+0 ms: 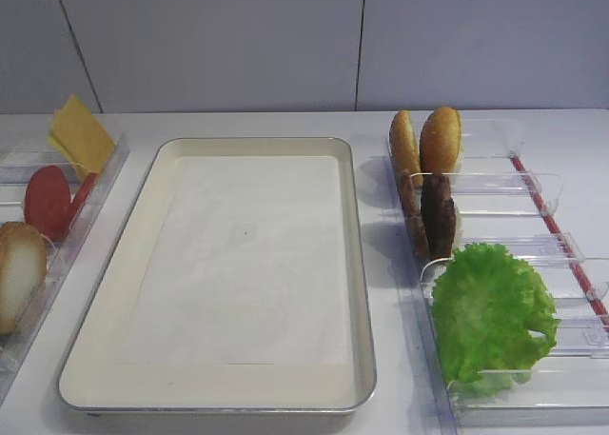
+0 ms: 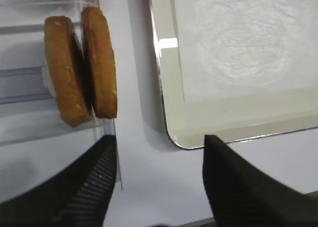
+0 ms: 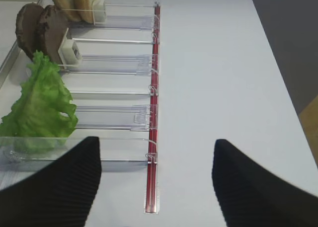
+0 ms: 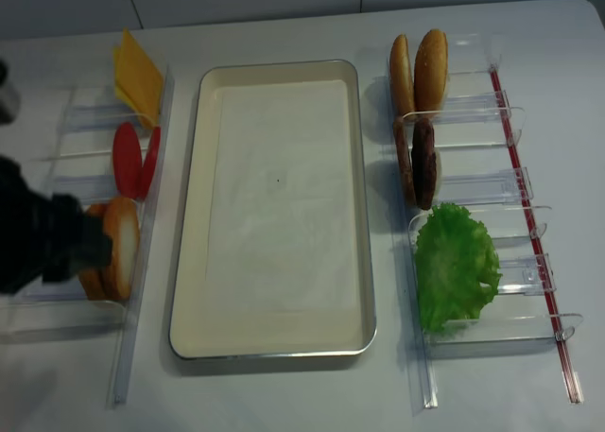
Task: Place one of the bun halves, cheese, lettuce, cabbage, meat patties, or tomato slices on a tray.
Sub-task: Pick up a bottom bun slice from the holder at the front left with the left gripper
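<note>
1. Front high view: the tray (image 1: 357, 264) lies mid-tabletop (image 1: 238, 126), its paper liner (image 1: 243, 254) bare; nothing placed yet. Left rack (image 1: 90, 202) holds cheese (image 1: 81, 135), tomato slices (image 1: 48, 202) and a bun half (image 1: 17, 273) with its pale cut face showing. Right rack (image 1: 533, 216) holds two sesame buns (image 1: 426, 145), meat patties (image 1: 438, 216) and lettuce (image 1: 490, 316). No arm in view here.

2. Right wrist view: right claw (image 3: 156, 175) hangs above the near end of the right rack, jaws wide, holding nothing. Lettuce to its left, patties beyond.

3. Left wrist view: left claw (image 2: 159, 180) with jaws apart, empty, just short of two bun halves (image 2: 82, 68) standing on edge in the left rack; tray corner on the right.

4. Top view: the left arm (image 4: 43, 243) reaches in at the bun halves; I cannot tell whether it touches them.

5. Judgement: task at its start. Grasp, lift, carry and set-down all remain.
</note>
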Tool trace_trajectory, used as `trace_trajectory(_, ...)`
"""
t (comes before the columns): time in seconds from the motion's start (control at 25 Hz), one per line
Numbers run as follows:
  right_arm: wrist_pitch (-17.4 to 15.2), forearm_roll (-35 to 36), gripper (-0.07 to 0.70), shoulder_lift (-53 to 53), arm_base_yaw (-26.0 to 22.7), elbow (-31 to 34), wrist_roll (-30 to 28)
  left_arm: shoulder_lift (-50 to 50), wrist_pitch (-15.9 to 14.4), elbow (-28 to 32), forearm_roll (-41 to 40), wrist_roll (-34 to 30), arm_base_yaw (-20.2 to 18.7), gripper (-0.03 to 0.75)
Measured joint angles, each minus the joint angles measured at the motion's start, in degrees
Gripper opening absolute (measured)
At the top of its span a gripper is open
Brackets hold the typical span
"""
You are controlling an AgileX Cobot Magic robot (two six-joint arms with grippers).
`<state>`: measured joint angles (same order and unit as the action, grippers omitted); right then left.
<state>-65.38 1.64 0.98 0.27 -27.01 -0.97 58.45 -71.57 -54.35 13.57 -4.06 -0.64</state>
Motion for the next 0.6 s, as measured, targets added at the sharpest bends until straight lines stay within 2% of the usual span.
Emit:
trace_trajectory(0.32, 0.0, 0.0, 0.47, 0.0, 0.0, 0.0, 0.0, 13.3, 0.6, -6.7, -4.7, 1.3, 0.0, 0.392)
trace_trajectory(0.6, 0.0, 0.0, 0.47, 0.0, 0.0, 0.0, 0.0, 18.7, 0.9, -8.2, -6.5, 3.6, -4.4, 0.363)
